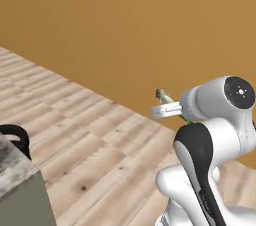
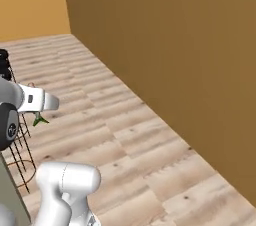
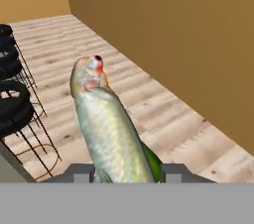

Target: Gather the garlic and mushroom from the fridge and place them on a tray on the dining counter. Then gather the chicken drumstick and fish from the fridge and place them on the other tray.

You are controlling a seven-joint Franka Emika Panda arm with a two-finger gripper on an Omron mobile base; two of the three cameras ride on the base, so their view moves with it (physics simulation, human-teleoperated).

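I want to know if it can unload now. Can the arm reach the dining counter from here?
Probably not yet: the gripper, shut on the fish, points over open floor toward the orange wall; the dining counter's corner lies off to the side.

A: The rendered light was even and fairly bright; the plain orange-brown wall [image 2: 165,45] shaded darker than the paler orange wall at the far corner [image 2: 30,2].

B: Shadows were faint on the pale wood-plank floor [image 1: 95,135]. The slender silvery-white fish [image 3: 111,134] carried a soft sheen, no hard glare.

A: All three pictures looked slightly soft and low in detail, without edge distortion.
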